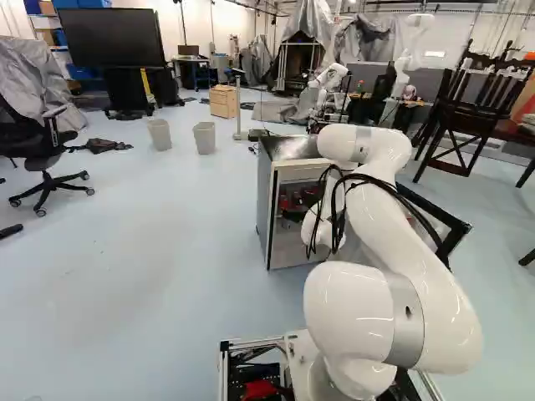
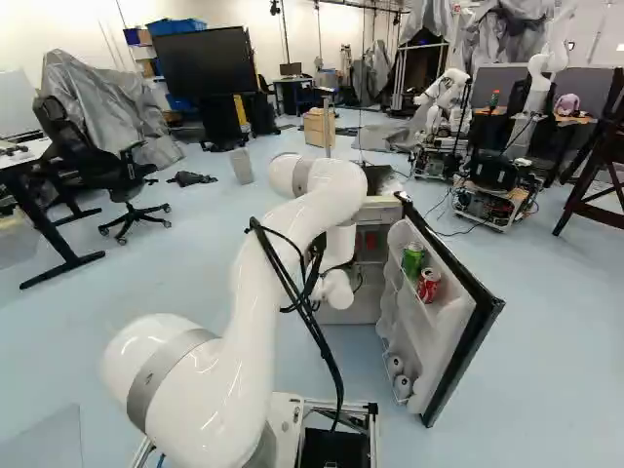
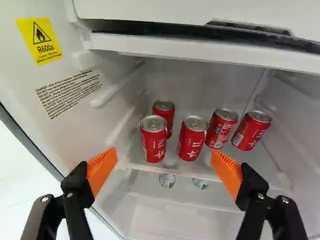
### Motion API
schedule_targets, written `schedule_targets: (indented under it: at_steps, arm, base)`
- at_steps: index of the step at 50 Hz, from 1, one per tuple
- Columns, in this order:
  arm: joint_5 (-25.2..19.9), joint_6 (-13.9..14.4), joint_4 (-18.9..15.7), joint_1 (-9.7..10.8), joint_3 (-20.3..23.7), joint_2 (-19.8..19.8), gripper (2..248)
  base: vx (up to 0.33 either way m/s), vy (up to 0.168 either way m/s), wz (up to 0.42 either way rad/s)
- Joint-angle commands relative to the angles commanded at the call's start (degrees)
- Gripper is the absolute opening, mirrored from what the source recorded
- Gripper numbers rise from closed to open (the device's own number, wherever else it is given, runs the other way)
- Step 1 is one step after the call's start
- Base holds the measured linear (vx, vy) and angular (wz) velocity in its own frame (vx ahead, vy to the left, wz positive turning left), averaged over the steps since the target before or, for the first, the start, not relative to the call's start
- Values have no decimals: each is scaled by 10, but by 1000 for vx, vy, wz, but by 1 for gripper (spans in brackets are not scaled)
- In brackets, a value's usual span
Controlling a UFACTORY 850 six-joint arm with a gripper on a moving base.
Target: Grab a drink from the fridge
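The arm (image 1: pixel 410 225) reaches to the open fridge (image 1: pixel 264 196). The gripper's (image 3: pixel 164 156) 2 fingers stand wide apart, with no can clamped between them. Ahead of them, 5 red cans (image 3: pixel 192 139) stand upright on a shelf (image 3: pixel 172 167): 1 is set behind another at the side nearer the yellow label (image 3: pixel 40 41), 1 is in the middle, and 2 are side by side beyond it. Beneath that shelf, 2 green and white cans (image 3: pixel 167 180) show in part.

In the right base view, the door (image 2: pixel 453 331) holds a green can (image 2: pixel 413 259) and, just beside it, a red can (image 2: pixel 429 285). Another robot (image 2: pixel 492 180) stands beyond the fridge.
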State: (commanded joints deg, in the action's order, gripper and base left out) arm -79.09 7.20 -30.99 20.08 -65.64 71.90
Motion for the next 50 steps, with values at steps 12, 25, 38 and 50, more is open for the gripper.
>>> schedule_targets:
  at_steps: [12,25,38,50]
  arm:
    - [0,0,-16,2,-18,9,247]
    - [0,0,-26,4,-39,19,247]
    - [0,0,-36,2,-77,49,247]
    - [0,0,-46,-4,-103,69,247]
  base:
    - [0,0,0]
    - [0,0,0]
    - [0,0,0]
    - [0,0,0]
